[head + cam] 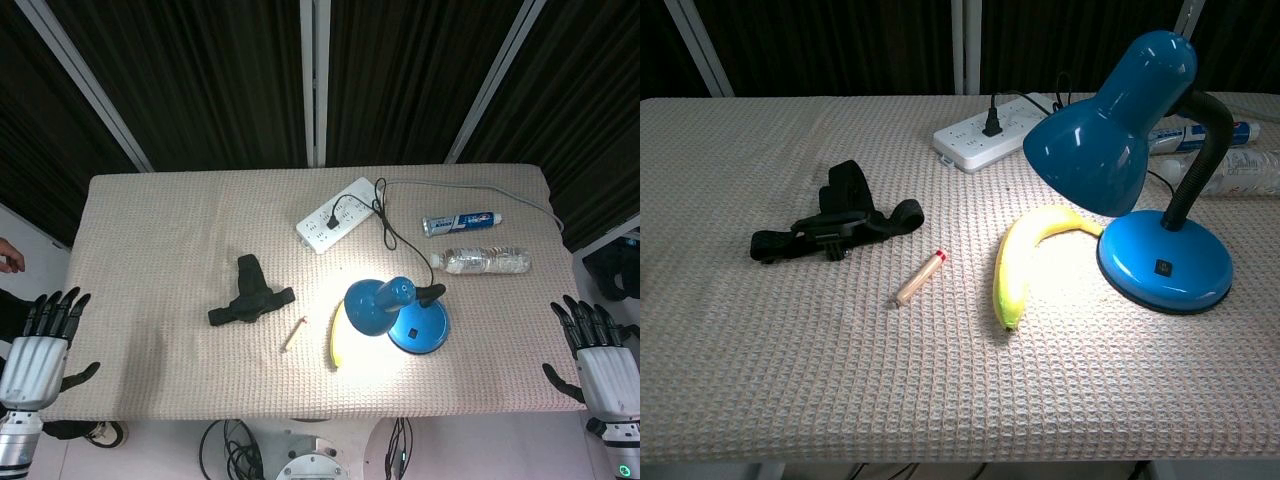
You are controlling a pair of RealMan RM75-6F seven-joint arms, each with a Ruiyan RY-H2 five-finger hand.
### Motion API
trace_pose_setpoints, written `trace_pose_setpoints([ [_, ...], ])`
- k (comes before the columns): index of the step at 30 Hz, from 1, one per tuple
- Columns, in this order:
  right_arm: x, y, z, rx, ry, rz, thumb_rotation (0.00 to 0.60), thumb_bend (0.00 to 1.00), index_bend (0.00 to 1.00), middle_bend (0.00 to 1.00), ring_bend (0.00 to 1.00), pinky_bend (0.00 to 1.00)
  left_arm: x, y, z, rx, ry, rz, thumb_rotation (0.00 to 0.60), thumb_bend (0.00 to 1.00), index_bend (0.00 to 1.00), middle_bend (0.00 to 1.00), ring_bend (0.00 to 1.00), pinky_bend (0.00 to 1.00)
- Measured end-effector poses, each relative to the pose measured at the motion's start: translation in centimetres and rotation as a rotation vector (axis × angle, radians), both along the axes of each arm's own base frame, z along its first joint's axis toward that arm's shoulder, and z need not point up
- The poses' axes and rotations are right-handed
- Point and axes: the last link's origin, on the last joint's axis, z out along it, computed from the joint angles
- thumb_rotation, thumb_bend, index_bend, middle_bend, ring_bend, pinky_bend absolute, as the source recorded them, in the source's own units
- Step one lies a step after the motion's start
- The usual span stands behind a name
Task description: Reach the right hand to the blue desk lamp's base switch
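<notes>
While the right hand (598, 350) hung just off the tabletop's (160, 210) near right corner, its fingers (580, 322) were spread and held nothing; the left hand (40, 345) sat likewise off the near left corner, fingers apart and empty; the blue desk lamp (398, 312) stood toward the near edge, right of centre, well apart from both hands, its shade (1102, 130) tilted down and lit; the small black switch (1161, 266) showed on top of the round base (1167, 262) in the chest view; a banana (1018, 262) lay just beside the base on its left, under the shade; a small wooden stick with a red tip (919, 278) lay left of the banana; a black strap mount (835, 225) lay further left; a white power strip (338, 215) lay near the far edge, with a toothpaste tube (461, 223) and a plastic bottle (487, 261) toward the far right corner.
</notes>
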Motion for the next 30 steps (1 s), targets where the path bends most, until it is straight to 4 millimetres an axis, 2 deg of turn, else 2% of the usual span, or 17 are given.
trace_pose_setpoints([
  [18,0.0,0.1,-0.2,0.022,0.004,0.009,0.6,0.18,0.0,0.0,0.0,0.0,0.1,-0.1,-0.2,0.002,0.001,-0.006,0.6,0.05,0.04,0.0,0.0,0.0],
  [20,0.1,0.0,-0.3,0.031,0.007,0.008,0.6,0.18,0.0,0.0,0.01,0.03,0.0,0.0,-0.3,-0.002,0.001,-0.003,0.6,0.05,0.04,0.0,0.0,0.0],
  [22,0.2,-0.1,-0.5,0.048,0.01,0.01,0.6,0.18,0.0,0.09,0.1,0.17,0.0,0.1,-0.4,-0.007,0.003,-0.002,0.6,0.05,0.04,0.0,0.0,0.0],
  [23,0.3,-0.2,-0.6,0.056,0.009,0.011,0.6,0.18,0.0,0.21,0.23,0.31,0.0,0.2,-0.5,-0.009,0.004,-0.003,0.6,0.05,0.04,0.0,0.0,0.0],
  [25,0.4,-0.4,-0.8,0.079,0.007,0.014,0.6,0.17,0.0,0.62,0.6,0.69,0.0,0.2,-0.7,-0.012,0.003,-0.005,0.6,0.05,0.04,0.0,0.0,0.0],
  [27,0.6,-0.7,-1.0,0.109,0.003,0.011,0.6,0.16,0.0,0.78,0.73,0.85,0.0,0.1,-0.9,-0.018,0.005,-0.007,0.6,0.05,0.04,0.0,0.0,0.0],
  [30,0.9,-1.4,-1.4,0.158,0.007,0.018,0.6,0.15,0.0,0.83,0.78,0.9,0.0,-0.1,-1.0,-0.02,0.009,-0.007,0.6,0.05,0.04,0.0,0.0,0.0],
])
